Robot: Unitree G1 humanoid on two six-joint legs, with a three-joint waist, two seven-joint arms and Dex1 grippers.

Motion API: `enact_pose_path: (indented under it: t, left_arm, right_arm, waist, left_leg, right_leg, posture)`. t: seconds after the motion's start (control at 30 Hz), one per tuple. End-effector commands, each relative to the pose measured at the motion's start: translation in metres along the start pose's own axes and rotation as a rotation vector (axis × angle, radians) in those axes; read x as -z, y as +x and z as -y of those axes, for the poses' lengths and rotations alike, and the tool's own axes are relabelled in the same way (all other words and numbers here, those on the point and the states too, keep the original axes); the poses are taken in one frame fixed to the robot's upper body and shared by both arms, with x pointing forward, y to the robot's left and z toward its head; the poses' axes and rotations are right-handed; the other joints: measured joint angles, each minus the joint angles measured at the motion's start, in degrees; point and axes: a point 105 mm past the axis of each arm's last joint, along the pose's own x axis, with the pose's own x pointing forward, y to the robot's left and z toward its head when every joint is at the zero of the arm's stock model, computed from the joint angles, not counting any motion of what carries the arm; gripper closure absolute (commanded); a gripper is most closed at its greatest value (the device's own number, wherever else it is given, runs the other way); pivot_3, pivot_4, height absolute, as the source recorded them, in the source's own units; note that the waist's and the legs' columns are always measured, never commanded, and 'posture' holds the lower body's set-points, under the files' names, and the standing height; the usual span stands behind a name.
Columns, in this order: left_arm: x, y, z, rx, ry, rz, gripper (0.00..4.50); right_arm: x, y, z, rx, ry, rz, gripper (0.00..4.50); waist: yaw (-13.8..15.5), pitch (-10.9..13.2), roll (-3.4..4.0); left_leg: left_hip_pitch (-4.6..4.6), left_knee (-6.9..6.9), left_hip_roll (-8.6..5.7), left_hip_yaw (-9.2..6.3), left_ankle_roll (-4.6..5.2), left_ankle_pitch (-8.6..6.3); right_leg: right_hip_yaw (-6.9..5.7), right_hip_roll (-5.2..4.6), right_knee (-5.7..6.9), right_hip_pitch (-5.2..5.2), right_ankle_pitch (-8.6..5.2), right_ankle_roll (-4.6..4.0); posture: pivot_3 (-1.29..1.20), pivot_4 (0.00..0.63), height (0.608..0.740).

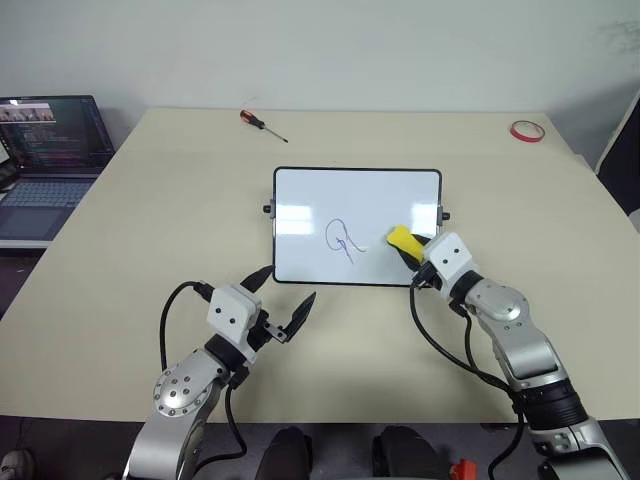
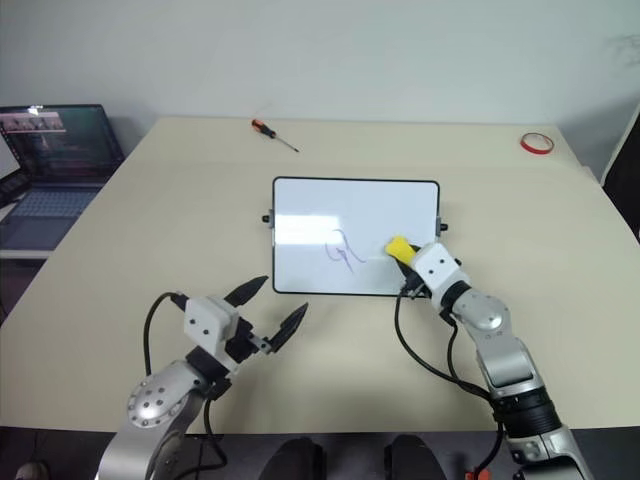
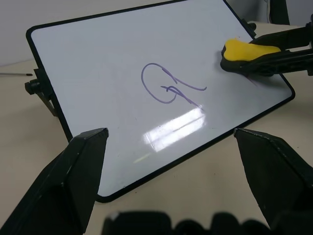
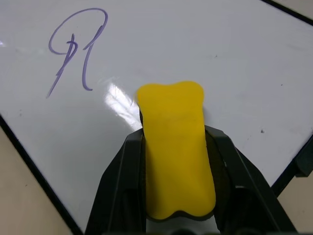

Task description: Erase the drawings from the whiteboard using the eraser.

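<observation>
The right gripper point(image 4: 176, 161) is clenched on the small bright yellow block eraser point(image 4: 175, 147), its two black fingers point(image 4: 120, 191) pinching the long sides so the yellow front end sticks out past them. In the left eye view that gripper sits right of centre, at the lower right part of the small glossy white whiteboard with the thin black frame point(image 1: 300, 200), and the eraser's front end appears to rest on the white surface, though whether it presses down I cannot tell.

The one drawing to be seen, a thin purple-blue looped squiggle point(image 1: 343, 239), lies near the middle of the board, just to the left of the eraser and apart from it. No red strokes can be made out.

The eraser looks light and slightly yielding; its sides bow in by its own shape, so the side grip seems the right one and should hold during rubbing. The board stands tilted on small black side knobs point(image 1: 268, 210), looks light, and may slide or rock under a sideways wipe, so gentle pressure seems wise.

The left gripper point(image 1: 283, 302) is released, fingers spread wide, hanging in the lower left of the frame just in front of the board's near left corner, touching nothing.

Farther out on the beige tabletop point(image 1: 150, 220): a red-handled screwdriver point(image 1: 262, 124) at upper centre, a red tape ring point(image 1: 527, 131) at upper right, an open laptop point(image 1: 45, 160) at the far left.
</observation>
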Motion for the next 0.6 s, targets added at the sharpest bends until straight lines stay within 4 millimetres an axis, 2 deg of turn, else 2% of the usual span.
enact_pose_path:
  t: [0.03,0.17,0.37,0.53,0.6]
  left_arm:
    - [-0.013,0.001,0.000,-0.004,0.032,0.050,0.00]
    - [-0.013,0.004,0.001,0.002,0.028,0.054,0.00]
    - [-0.015,0.006,0.004,0.016,0.026,0.059,0.00]
    - [-0.015,0.007,0.004,0.020,0.024,0.061,0.00]
    - [-0.015,0.008,0.005,0.025,0.023,0.062,0.00]
  right_arm:
    - [0.018,-0.012,0.001,0.007,0.016,-0.107,3.26]
    - [0.026,-0.028,-0.002,0.011,0.026,-0.154,3.26]
    - [0.040,-0.049,0.006,0.039,0.026,-0.224,3.26]
    - [0.043,-0.054,0.011,0.053,0.020,-0.234,3.26]
    - [0.033,-0.048,0.015,0.077,0.027,-0.182,3.26]
  waist:
    - [0.0,0.0,-0.01]
    - [0.0,0.0,-0.01]
    - [0.0,0.0,-0.02]
    - [0.0,0.0,-0.04]
    - [0.0,0.0,-0.05]
  left_leg:
    - [0.05,0.00,-0.01,0.00,0.00,0.00]
    - [0.27,-0.05,0.00,0.00,0.00,0.00]
    - [0.29,-0.05,-0.02,0.04,0.00,0.00]
    - [0.29,-0.05,-0.02,0.01,0.00,0.00]
    - [0.29,-0.05,-0.03,0.03,0.00,0.00]
  right_leg:
    - [0.00,0.00,-0.02,0.07,0.00,0.00]
    - [0.00,0.00,-0.08,0.28,-0.01,0.01]
    - [0.04,0.00,-0.11,0.31,0.00,0.01]
    - [0.02,0.00,-0.13,0.32,-0.01,0.01]
    - [0.03,0.00,-0.14,0.32,-0.01,0.01]
  posture:
    - [0.00,0.150,0.740]
    - [0.00,0.150,0.740]
    - [0.00,0.150,0.740]
    - [0.00,0.150,0.740]
    - [0.00,0.150,0.740]
